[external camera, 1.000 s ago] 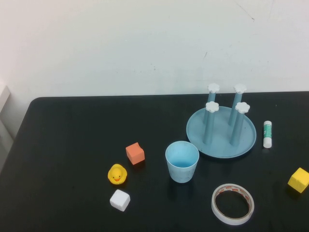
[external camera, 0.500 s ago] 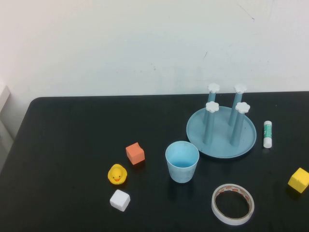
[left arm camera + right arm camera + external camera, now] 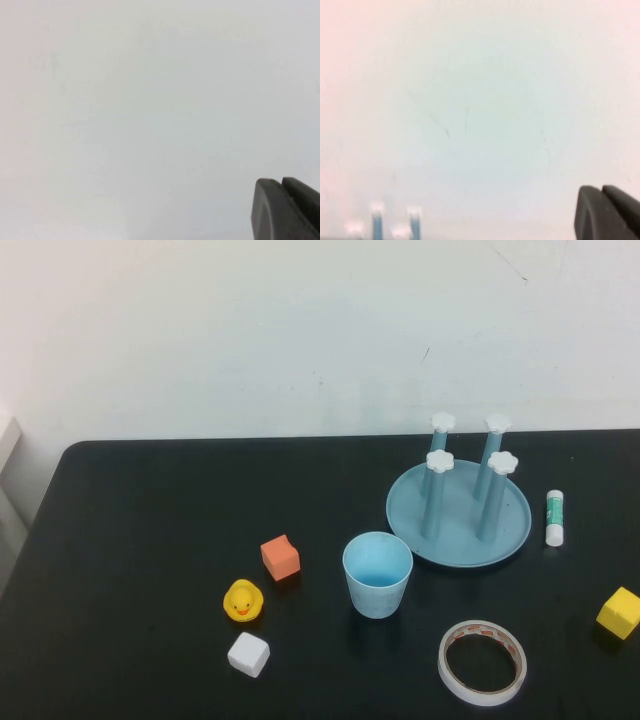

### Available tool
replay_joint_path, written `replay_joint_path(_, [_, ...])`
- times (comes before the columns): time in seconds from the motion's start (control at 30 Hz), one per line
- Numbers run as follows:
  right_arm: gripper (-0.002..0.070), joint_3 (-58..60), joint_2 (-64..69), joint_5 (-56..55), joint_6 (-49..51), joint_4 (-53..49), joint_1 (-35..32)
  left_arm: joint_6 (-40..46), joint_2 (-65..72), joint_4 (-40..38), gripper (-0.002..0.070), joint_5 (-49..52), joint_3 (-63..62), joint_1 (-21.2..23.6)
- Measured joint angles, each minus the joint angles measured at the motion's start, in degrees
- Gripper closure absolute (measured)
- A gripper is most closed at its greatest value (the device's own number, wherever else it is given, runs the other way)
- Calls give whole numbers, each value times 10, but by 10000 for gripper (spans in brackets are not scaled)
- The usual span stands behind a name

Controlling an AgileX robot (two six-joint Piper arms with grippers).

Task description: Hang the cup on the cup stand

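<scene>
On the black surface [image 3: 150, 540] in the high view, the cup [image 3: 377, 574] stood upright at seven o'clock of the cup stand [image 3: 459, 502], just beside its dish. Left wrist view: the left tool [image 3: 286, 209] faced the wall, fingers pressed together. Right wrist view: the right tool [image 3: 607, 212] likewise, fingers together, stand posts visible low.

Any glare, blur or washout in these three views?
High view: even light, sharp; cup and cup stand stand clear on the black table. Left wrist view: washed-out wall, left gripper a dark corner. Right wrist view: hazy, stand posts blurred, right gripper barely in frame.
</scene>
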Motion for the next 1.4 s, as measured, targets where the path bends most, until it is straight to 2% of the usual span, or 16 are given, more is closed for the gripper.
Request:
replay_joint_path(0.17, [678, 0, 0, -58, 77, 23, 0, -4, 0, 1, 676, -21, 0, 0])
replay_joint_path(0.4, [678, -2, 0, -95, 45, 32, 0, -25, 0, 1, 676, -74, 0, 0])
replay_joint_path(0.53, [678, -57, 0, 3, -30, 30, 0, -28, 0, 0, 676, -43, -29, 0])
replay_joint_path(0.67, [678, -141, 4, 125, -103, 28, 0, -19, 0, 5, 676, 66, -117, 0])
replay_joint_path(0.83, [678, -227, 75, 272, -122, 28, 0, 20, 47, 21, 676, 180, -205, 0])
replay_joint_path(1.03, [678, -296, 224, 399, -133, 33, 0, 33, 102, 30, 676, 193, -219, 0])
replay_joint_path(1.17, [678, -321, 319, 441, -204, 92, 0, 33, 117, 30, 676, 185, -212, 0])
replay_joint_path(1.4, [678, -337, 469, 441, -435, 330, 26, 33, 120, 30, 676, 181, -169, 0])
